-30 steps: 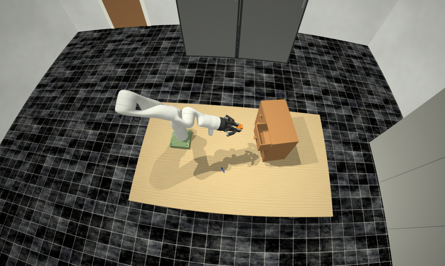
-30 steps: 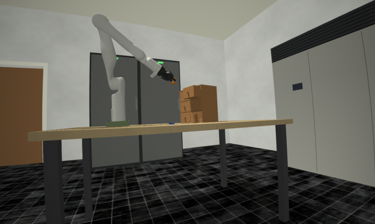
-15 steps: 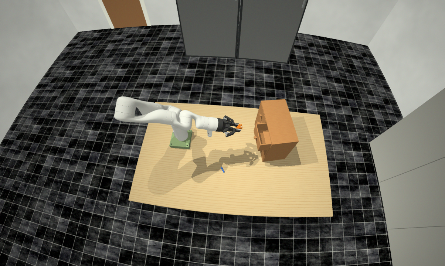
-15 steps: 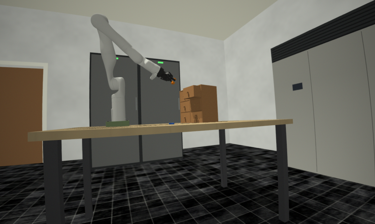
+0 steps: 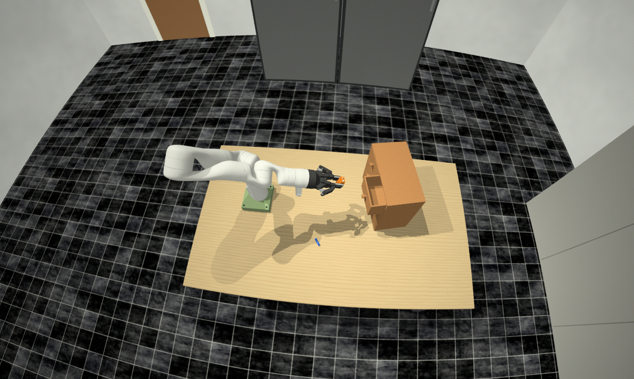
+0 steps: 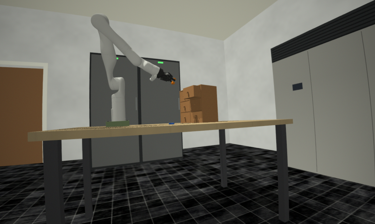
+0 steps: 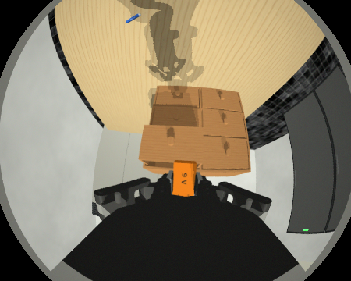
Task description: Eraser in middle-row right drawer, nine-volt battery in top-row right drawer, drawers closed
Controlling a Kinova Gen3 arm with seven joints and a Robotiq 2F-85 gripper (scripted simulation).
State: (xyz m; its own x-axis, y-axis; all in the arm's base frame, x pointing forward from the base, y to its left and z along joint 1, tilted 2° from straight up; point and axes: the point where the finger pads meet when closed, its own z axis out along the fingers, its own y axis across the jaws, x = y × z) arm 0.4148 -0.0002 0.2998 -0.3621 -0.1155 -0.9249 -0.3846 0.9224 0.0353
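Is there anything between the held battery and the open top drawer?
No. In the top view, only bare table shows between the battery and the open drawer.

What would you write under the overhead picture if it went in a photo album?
A white arm's gripper carries an orange battery toward a small wooden chest with one drawer pulled out.

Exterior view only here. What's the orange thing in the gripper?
Observer: The wrist view shows a nine-volt battery, label facing the camera, clamped in the gripper.
Operator: Which drawer is out?
Observer: From the top view, one open drawer, on the right side of the chest front.
Operator: And that blue speck?
Observer: In the top view it's a small blue object lying on the table, apart from the chest.
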